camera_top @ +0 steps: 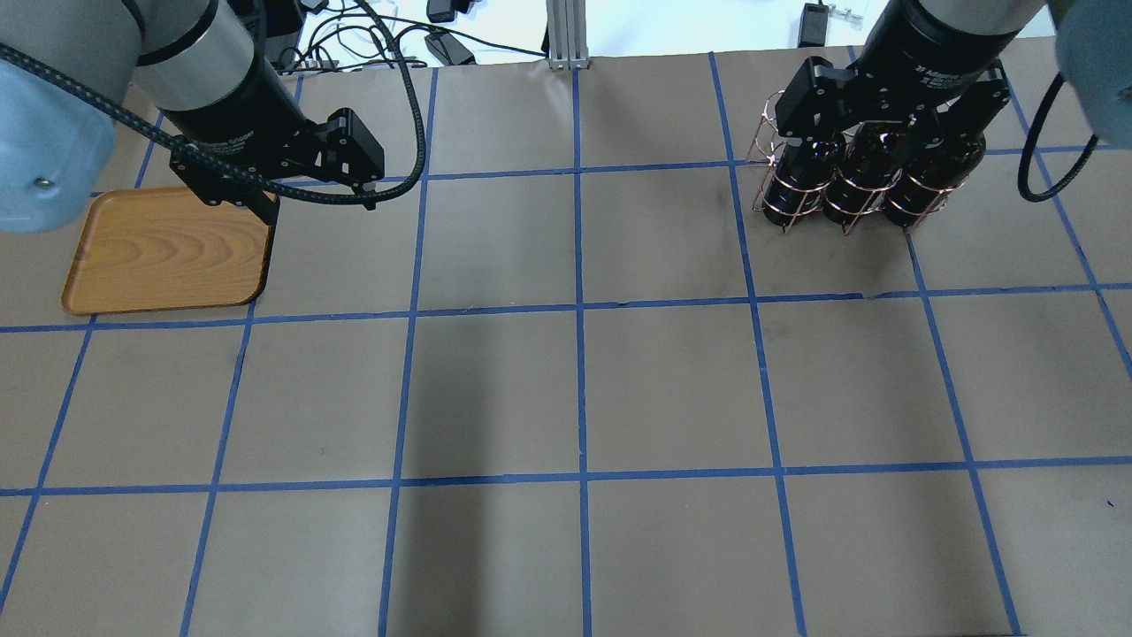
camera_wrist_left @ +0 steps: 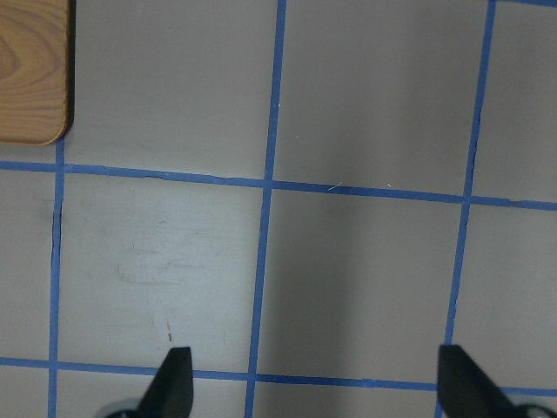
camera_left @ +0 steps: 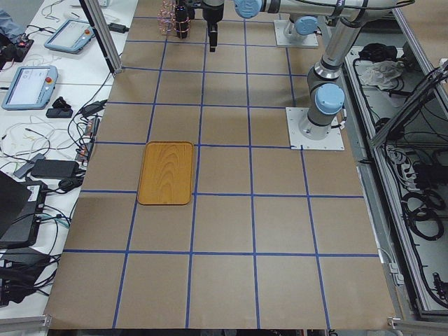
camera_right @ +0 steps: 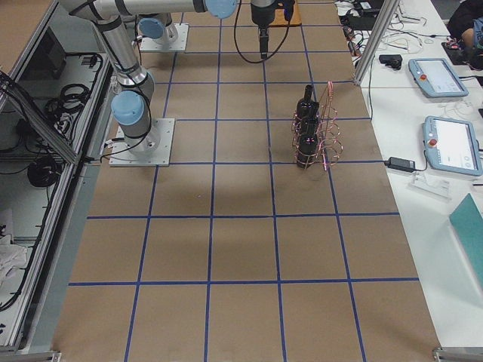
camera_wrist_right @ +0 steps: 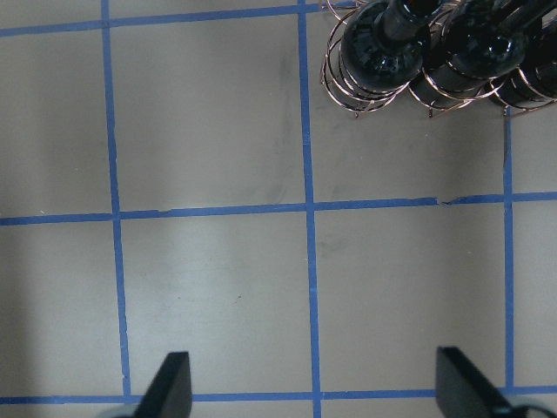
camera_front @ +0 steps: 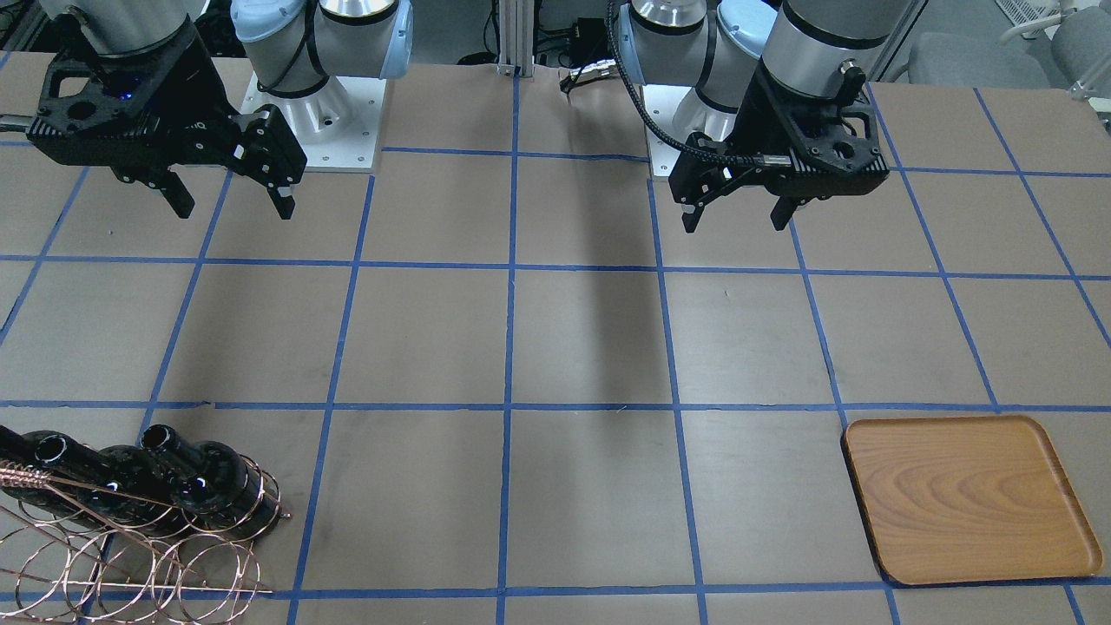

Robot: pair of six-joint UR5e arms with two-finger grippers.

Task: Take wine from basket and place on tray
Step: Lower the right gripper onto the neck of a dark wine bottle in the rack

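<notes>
Three near-black wine bottles [camera_front: 208,482] sit side by side in the copper wire basket [camera_front: 130,564] at the table's far edge, on my right side. They also show in the overhead view [camera_top: 858,181] and at the top right of the right wrist view [camera_wrist_right: 379,48]. My right gripper [camera_front: 234,211] is open and empty, held above the table short of the basket. The wooden tray [camera_front: 963,499] lies empty on my left side. My left gripper [camera_front: 736,221] is open and empty, and hovers high above bare table, short of the tray.
The table [camera_top: 575,398] is covered in brown paper with a blue tape grid. Both arm bases stand at the robot's edge. Operator desks with tablets [camera_right: 438,75] and cables lie beyond the far edge.
</notes>
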